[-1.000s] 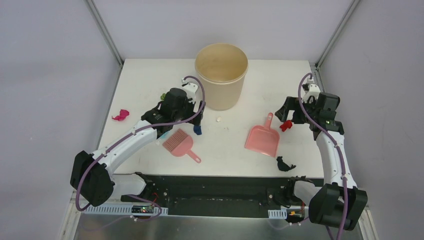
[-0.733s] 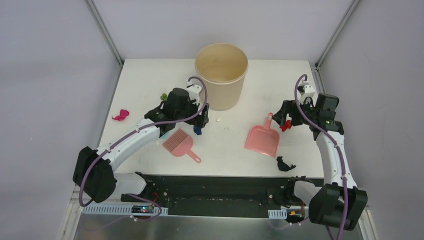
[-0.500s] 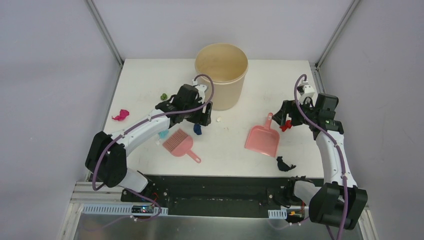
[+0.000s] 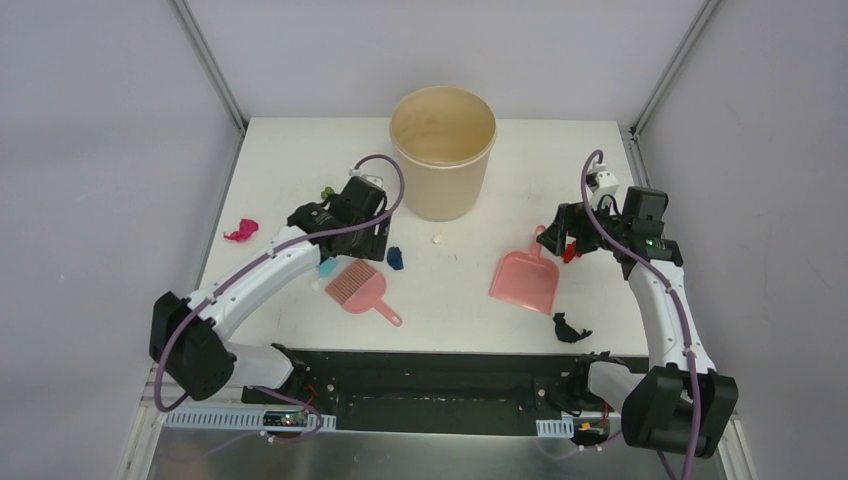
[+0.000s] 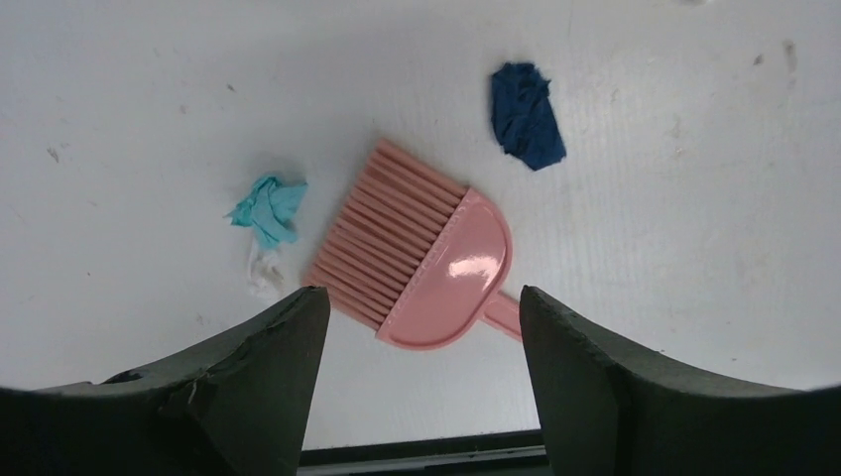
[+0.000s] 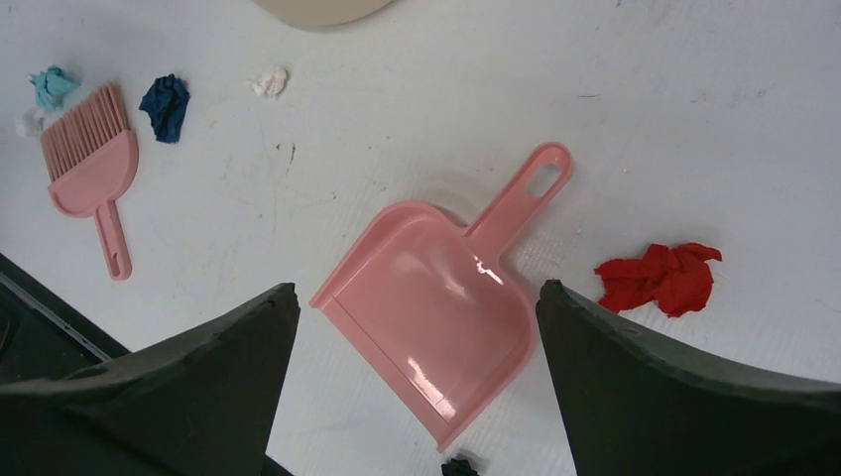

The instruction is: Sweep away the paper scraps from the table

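Note:
Paper scraps lie scattered on the white table: magenta, green, dark blue, teal, white, red and black. My left gripper is open and empty, above the bristle end of the pink brush. The left wrist view shows the gripper over the brush, with the dark blue scrap and teal scrap nearby. My right gripper is open and empty, above the pink dustpan. The right wrist view shows the gripper, the dustpan and the red scrap.
A tall tan bucket stands at the back middle of the table. Grey walls close in the left, right and back. A black strip and metal frame run along the front edge.
My left gripper swung right toward the bucket, then drew back left over the brush. My right gripper shifted slightly left toward the dustpan handle. The scraps, brush and dustpan have not moved.

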